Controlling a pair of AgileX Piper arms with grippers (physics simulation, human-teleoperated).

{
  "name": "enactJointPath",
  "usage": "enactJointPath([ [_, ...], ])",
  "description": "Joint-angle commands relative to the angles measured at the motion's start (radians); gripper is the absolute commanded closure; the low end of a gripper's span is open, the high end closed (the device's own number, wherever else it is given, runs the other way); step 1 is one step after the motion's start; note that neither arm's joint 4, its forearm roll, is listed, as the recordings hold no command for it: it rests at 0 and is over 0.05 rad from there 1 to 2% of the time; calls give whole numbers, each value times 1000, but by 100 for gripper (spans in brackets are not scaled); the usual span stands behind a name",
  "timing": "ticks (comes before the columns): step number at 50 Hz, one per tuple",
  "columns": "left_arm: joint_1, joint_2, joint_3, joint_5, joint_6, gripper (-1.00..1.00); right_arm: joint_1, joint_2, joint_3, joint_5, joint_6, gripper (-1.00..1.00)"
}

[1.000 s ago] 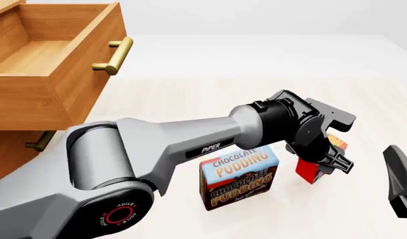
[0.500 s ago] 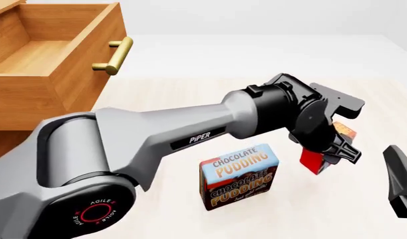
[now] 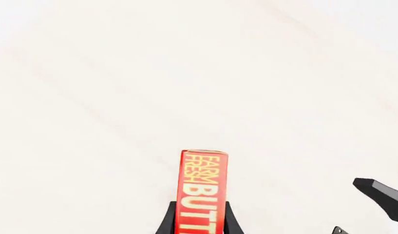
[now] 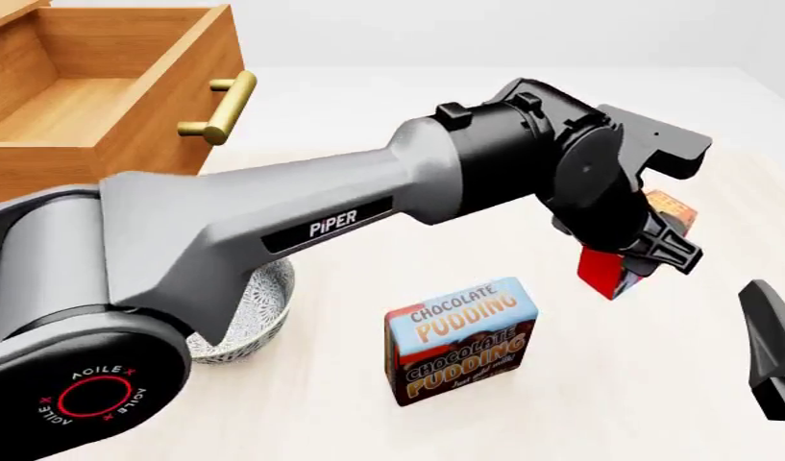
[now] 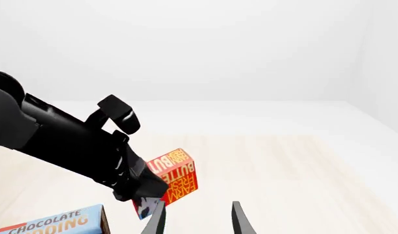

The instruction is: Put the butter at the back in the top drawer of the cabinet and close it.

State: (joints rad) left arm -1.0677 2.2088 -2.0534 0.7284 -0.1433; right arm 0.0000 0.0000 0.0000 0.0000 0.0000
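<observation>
gripping butter (image 4: 613, 271) w/ left gripper (image 4: 636, 264) above table; right gripper (image 5: 195, 219) open, empty.

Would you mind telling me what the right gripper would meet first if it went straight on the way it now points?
Judging by its wrist view, the right gripper points over bare table, with the butter in the left gripper just off to the side. The way looks free, though depth is hard to judge.

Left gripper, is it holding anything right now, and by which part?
Yes. The left gripper holds the butter, its fingers pinching the box's two broad faces near one end. The right gripper holds nothing.
</observation>
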Motion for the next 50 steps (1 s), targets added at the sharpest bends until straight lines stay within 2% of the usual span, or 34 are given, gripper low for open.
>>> enactJointPath([
  [1, 25, -76, -19, 23, 45, 100, 0, 0, 0, 0, 0, -100],
  [23, 62, -211, 2, 59, 82, 100, 0, 0, 0, 0, 0, -100],
  [50, 84, -404, 86, 59, 113, 100, 0, 0, 0, 0, 0, -100],
])
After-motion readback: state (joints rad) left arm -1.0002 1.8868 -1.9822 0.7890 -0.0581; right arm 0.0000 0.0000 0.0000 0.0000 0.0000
